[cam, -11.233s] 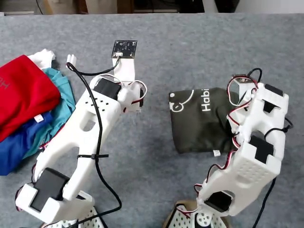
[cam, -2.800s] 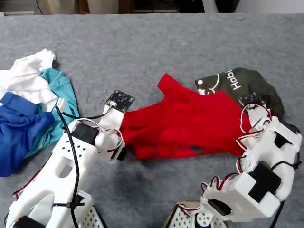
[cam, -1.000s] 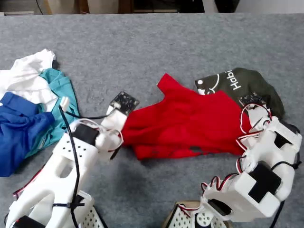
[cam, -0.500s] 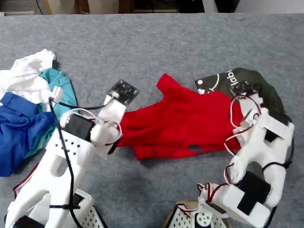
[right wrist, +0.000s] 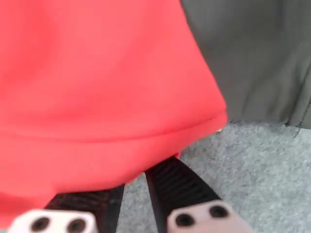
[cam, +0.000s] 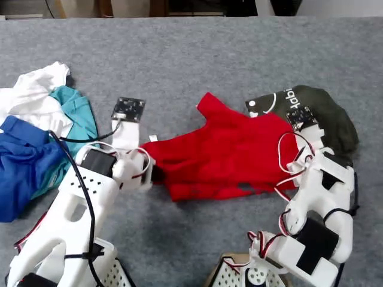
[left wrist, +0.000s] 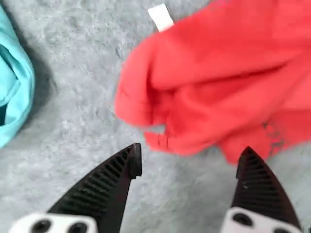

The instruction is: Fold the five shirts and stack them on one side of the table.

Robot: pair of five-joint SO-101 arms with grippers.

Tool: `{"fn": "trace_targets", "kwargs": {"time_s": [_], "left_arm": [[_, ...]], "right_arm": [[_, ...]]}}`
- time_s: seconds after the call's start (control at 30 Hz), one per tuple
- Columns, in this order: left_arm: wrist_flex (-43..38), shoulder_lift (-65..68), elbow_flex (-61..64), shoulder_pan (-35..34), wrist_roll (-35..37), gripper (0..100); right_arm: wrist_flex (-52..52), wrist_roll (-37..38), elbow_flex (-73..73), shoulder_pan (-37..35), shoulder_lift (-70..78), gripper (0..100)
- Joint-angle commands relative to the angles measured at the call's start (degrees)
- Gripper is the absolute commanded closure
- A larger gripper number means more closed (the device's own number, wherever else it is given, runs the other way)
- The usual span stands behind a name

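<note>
**Left jaws off the red shirt, right jaws at its hem**

Since half a second ago, my left arm sits farther back toward the pile. Its jaws now stand wide and empty, just off the bunched sleeve end. My right arm stays over the opposite hem. I judge the spreading about done and the folding not yet begun.

On the grey surface (cam: pixel 227 54) I count five shirts. The red shirt (cam: pixel 233 155) lies spread out in the middle, and its right edge overlaps the rumpled dark shirt (cam: pixel 326 113). Well apart on the left, a blue shirt (cam: pixel 24 161), a teal shirt (cam: pixel 78 119) and a white shirt (cam: pixel 33 95) lie heaped together. None looks neatly folded. My right jaws are drawn close together at the red hem and appear to pinch it. One small white label (left wrist: pixel 160 17) pokes out near the sleeve.
</note>
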Motion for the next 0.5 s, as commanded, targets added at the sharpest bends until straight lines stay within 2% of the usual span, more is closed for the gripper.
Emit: {"fn": "trace_targets", "kwargs": {"time_s": [0.0, 0.13, 0.23, 0.47], "left_arm": [[-2.55, -0.48, -0.53, -0.7, 4.92, 68], [-2.11, 1.36, -0.53, -0.62, 11.08, 68], [-2.02, 7.08, -1.85, -2.81, 11.52, 68], [9.76, 20.88, -16.0, -4.66, 11.34, 68]], "right_arm": [[-1.14, -0.53, 0.04, -1.36, -1.98, 99.5], [-1.14, -0.53, 0.04, -1.36, -1.98, 99.5], [-1.14, -0.44, 0.04, -1.36, -1.98, 99.5], [-1.14, -0.53, 0.04, -1.45, -1.98, 99.5]]}}
